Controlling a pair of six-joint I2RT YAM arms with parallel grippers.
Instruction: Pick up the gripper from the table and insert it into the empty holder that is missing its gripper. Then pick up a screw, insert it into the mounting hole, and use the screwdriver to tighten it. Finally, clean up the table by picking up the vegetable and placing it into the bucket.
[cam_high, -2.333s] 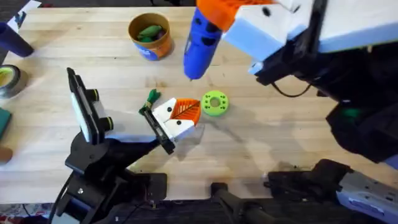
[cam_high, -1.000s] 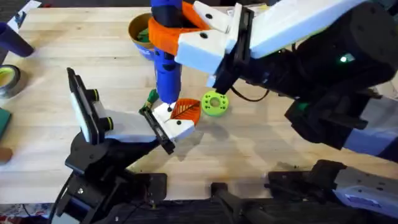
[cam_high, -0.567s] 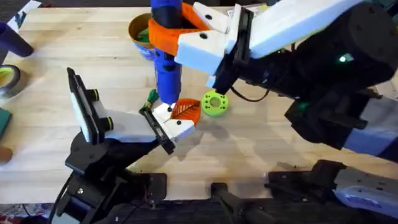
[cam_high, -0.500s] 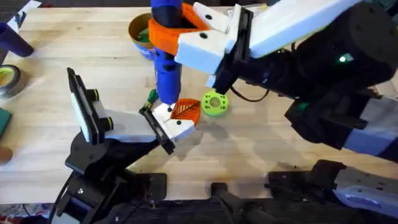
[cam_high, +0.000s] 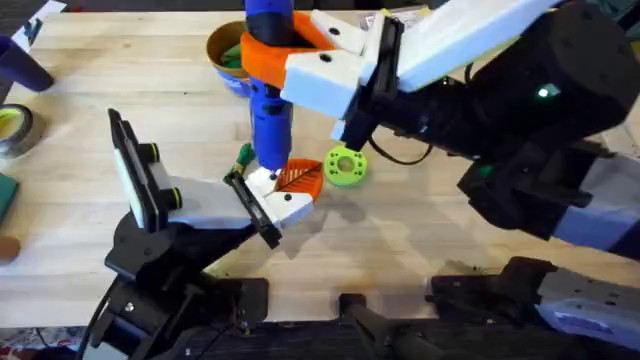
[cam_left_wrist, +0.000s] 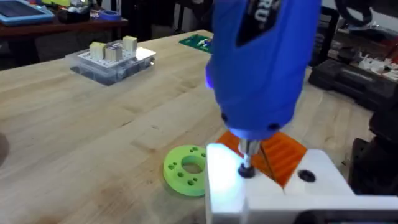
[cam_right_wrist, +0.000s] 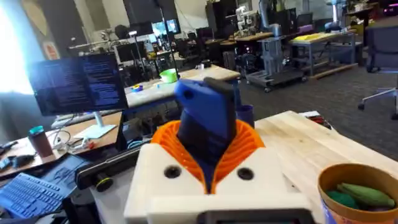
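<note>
Right end effector clamps screwdriver upright, bit seated on screw to drive it | left end effector: closed | vegetable apparently already in bucket

Robotics lab or workshop. Pale wooden plank counter; lit computer monitor showing text; black keyboard; workbenches with more robot arms behind; grey carpeted floor; black office chair.
</note>
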